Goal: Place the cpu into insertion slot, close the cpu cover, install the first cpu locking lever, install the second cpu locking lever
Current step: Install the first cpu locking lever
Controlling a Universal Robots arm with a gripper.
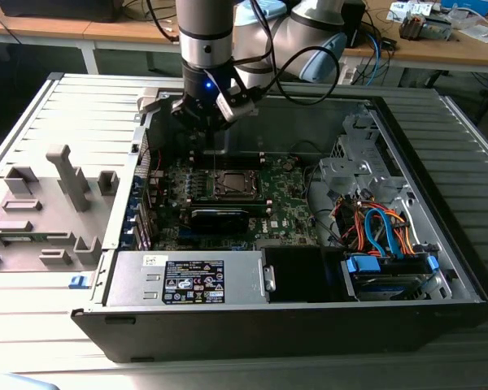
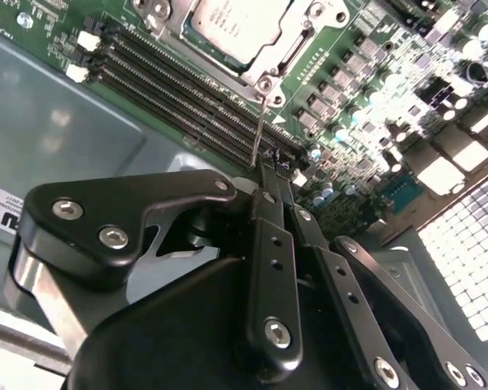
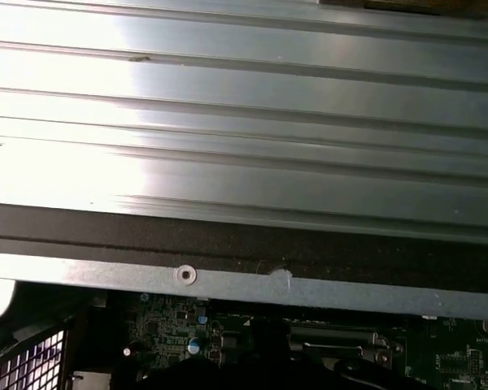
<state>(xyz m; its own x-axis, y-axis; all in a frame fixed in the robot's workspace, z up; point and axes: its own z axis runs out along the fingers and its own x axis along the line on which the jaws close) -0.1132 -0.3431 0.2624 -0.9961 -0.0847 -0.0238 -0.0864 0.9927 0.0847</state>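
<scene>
In the second wrist view the gripper (image 2: 268, 162) is being held with fingertips pressed together on a thin locking lever (image 2: 257, 130), whose long axis is running toward the cpu (image 2: 232, 24), seated under the cpu cover (image 2: 289, 53).

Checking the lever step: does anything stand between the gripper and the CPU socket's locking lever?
Nothing visible. In the second wrist view the black gripper reaches right to the thin silver wire lever beside the square silver cpu cover.
</scene>
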